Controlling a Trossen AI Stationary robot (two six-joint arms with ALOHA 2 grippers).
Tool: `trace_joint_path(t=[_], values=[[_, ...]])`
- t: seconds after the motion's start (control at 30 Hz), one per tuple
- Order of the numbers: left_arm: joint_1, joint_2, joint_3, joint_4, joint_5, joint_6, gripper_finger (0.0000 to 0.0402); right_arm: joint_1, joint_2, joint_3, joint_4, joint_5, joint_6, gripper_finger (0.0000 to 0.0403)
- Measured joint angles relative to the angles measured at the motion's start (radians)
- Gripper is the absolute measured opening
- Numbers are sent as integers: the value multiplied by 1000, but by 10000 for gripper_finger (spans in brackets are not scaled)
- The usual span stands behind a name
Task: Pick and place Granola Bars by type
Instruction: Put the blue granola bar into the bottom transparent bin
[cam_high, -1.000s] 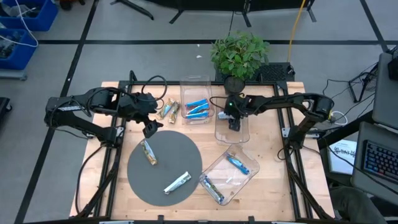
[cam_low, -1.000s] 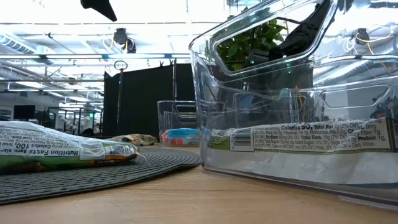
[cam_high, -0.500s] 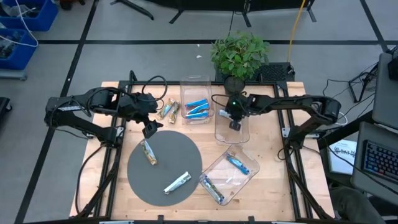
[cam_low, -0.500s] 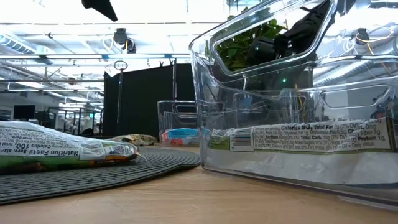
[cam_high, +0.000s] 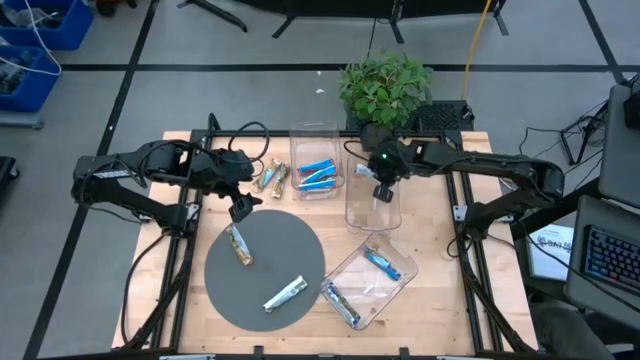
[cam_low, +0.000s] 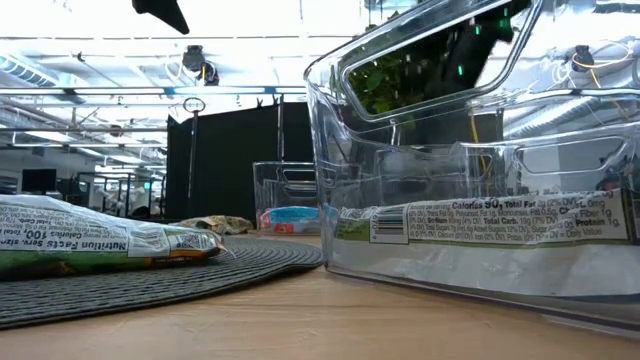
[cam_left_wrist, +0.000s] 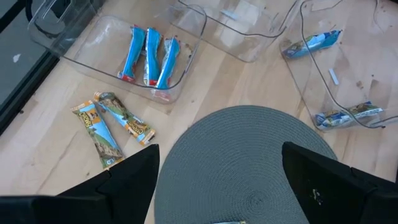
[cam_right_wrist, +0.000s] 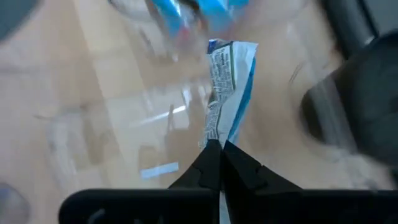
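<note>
My right gripper (cam_high: 383, 193) hangs over the middle clear bin (cam_high: 371, 214), shut on a blue-and-white granola bar (cam_right_wrist: 228, 87). My left gripper (cam_high: 240, 207) waits open above the far left rim of the round grey mat (cam_high: 290, 250); the left wrist view shows nothing between its fingers. A tan bar (cam_high: 238, 243) and a silvery bar (cam_high: 284, 293) lie flat on the mat. Two tan bars (cam_high: 272, 177) lie on the wood. Three blue bars (cam_left_wrist: 149, 53) lie in the far bin (cam_high: 316, 135). The tilted near bin (cam_high: 372, 312) holds two more bars. My right gripper pinches one end of the blue-and-white bar's wrapper (cam_right_wrist: 216, 135) between its two fingertips. The fingers slant downward and lie along the bar. The bar sticks out beyond the tips, over the middle bin's floor; whether its far end is lifted clear, I cannot tell.
A potted plant (cam_high: 385, 88) stands at the table's far edge behind the bins. Cables (cam_high: 240, 135) lie at the far left. The tilted bin's wall (cam_low: 470, 200) fills the right of the low view, with a bar (cam_low: 100, 245) on the mat at its left.
My right gripper has shut on a bar down in the middle bin and has risen, drawing a little toward the table's far edge. The low view shows its dark arm climbing up out of the bin.
</note>
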Motion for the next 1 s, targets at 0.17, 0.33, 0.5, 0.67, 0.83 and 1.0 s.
trace_joint_path(t=[0.17,0.33,0.5,0.67,0.83,1.0], values=[[0,0,0,12,-21,0,337,72,-24,179,-156,46,38,0],[0,0,0,46,-26,-1,337,204,-27,389,-332,116,197,0],[0,0,0,60,-31,-8,337,350,-28,546,-388,120,491,0],[0,10,0,59,-52,-18,337,519,-27,582,-375,179,759,0],[0,9,0,58,-56,-41,337,683,25,582,-374,252,984,0],[1,9,0,57,-87,-108,337,816,120,582,-335,333,1109,0]])
